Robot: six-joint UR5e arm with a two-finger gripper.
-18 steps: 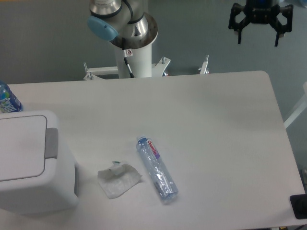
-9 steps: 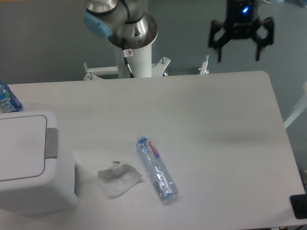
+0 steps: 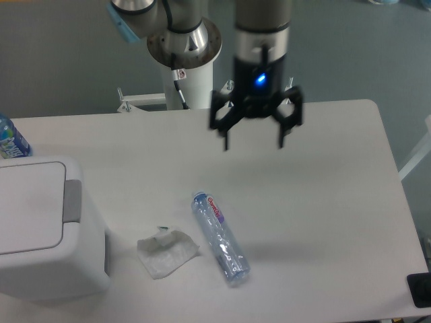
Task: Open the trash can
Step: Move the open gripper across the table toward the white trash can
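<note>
- Trash can (image 3: pixel 47 232) sits at the near left corner of the table (image 3: pixel 323 195), partly cut off by the frame edge; its flat white lid (image 3: pixel 27 205) lies shut.
- Grey push bar (image 3: pixel 72 200) runs along the right edge of the lid; nothing touches it.
- We see the gripper (image 3: pixel 254 143) hanging above the middle of the table toward the far side, fingers pointing down and spread wide, with nothing between them.
- We place the gripper well apart from the trash can, to its right and farther back.
- Between the two, on the table: a clear plastic bottle (image 3: pixel 221 236) lying on its side and a crumpled wrapper (image 3: pixel 166 251) just left of it, both near the front edge.
- A second bottle (image 3: pixel 11 138) peeks in at the left edge, behind the can.
- Progress, as we judge it: nothing of the opening is done. Left to do: reach the bin, press the push bar, get the lid up.
</note>
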